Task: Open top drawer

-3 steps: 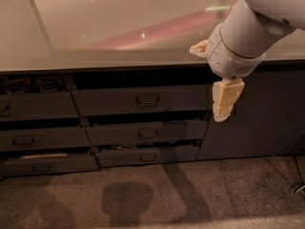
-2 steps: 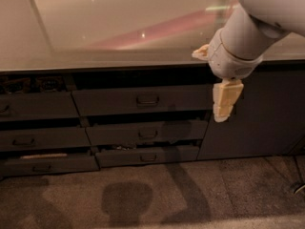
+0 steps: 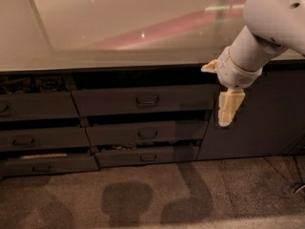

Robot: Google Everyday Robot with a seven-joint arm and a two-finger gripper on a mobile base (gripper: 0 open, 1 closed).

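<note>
Under a glossy counter (image 3: 119,27), my gripper (image 3: 230,106) hangs pointing down just right of the top drawer (image 3: 114,101), apart from it, holding nothing visible; it is fully open.

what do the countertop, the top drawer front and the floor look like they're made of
Countertop: smooth and glossy, mirroring pink light streaks; perhaps polished stone or laminate. Top drawer front: flat matte dark grey, possibly painted wood or metal. Floor: speckled, fuzzy texture, likely short-pile carpet. The gripper hangs pointing down by the drawer's right end, cream and plastic-looking.
</note>
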